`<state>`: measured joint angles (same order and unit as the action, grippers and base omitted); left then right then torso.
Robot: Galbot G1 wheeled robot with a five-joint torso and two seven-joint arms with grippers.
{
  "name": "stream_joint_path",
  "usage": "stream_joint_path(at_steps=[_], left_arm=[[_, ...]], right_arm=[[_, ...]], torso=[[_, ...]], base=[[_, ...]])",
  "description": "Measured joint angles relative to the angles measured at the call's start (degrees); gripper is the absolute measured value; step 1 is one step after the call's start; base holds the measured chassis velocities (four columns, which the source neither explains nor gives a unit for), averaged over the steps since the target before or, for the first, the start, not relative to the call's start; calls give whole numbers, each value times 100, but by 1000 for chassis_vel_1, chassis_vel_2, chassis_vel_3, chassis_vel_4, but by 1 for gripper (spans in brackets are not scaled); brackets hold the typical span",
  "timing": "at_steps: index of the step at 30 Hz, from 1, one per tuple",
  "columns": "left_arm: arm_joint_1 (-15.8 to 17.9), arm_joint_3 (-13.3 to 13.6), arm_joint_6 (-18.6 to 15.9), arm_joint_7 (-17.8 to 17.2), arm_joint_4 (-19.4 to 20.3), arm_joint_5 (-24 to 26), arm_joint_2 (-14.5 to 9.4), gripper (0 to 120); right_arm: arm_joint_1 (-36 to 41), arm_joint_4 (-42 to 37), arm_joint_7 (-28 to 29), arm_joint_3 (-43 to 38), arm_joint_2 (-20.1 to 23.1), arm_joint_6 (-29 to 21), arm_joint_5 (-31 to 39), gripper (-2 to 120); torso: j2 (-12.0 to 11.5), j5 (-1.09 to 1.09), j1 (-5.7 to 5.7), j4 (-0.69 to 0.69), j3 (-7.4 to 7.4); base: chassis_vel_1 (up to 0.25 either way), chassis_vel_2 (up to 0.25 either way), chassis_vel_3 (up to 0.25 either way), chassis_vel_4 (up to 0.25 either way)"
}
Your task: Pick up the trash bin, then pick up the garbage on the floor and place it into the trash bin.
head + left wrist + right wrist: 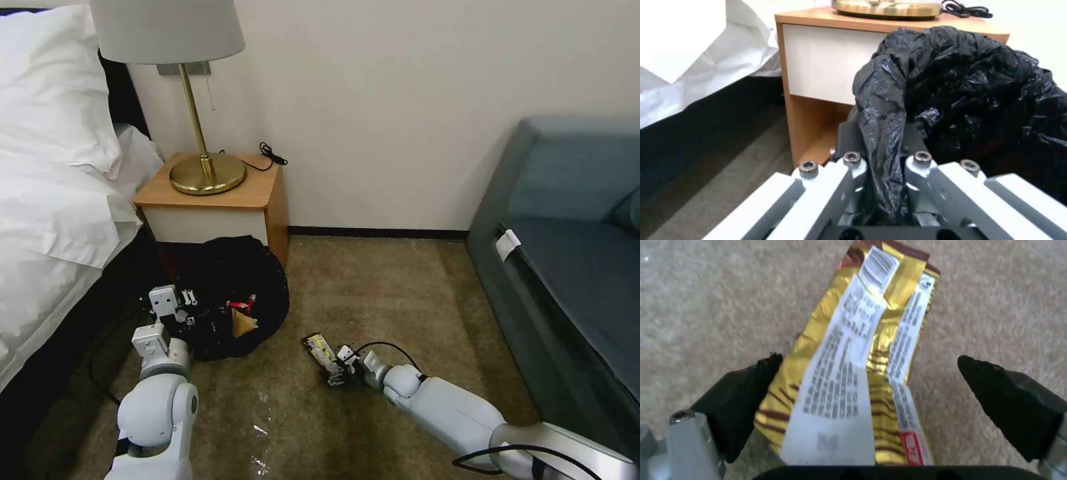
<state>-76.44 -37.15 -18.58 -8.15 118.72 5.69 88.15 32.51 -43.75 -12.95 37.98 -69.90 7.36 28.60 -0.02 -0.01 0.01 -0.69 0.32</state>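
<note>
Lighting is even and soft indoors, with no visible source. The lamp (168, 30) appears unlit. Deep shadow lies under the bed (47, 167) and nightstand (213, 200). The bin liner (960, 83) shows small specular highlights. The right wrist view is motion-blurred: carpet (706, 300) is soft and wrapper (862, 350) print is smeared.

Glossy foil wrapper (862, 366), rough carpet (706, 306)
</note>
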Motion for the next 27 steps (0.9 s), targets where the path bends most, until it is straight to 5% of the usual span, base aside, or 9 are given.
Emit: stream_joint_path(at_steps=[27], left_arm=[[-23, 1, -6, -2, 25, 8, -11, 5]], right_arm=[[57, 540, -215, -283, -118, 436, -206, 5]], torso=[[0, 0, 0, 0, 0]], base=[[0, 0, 0, 0]])
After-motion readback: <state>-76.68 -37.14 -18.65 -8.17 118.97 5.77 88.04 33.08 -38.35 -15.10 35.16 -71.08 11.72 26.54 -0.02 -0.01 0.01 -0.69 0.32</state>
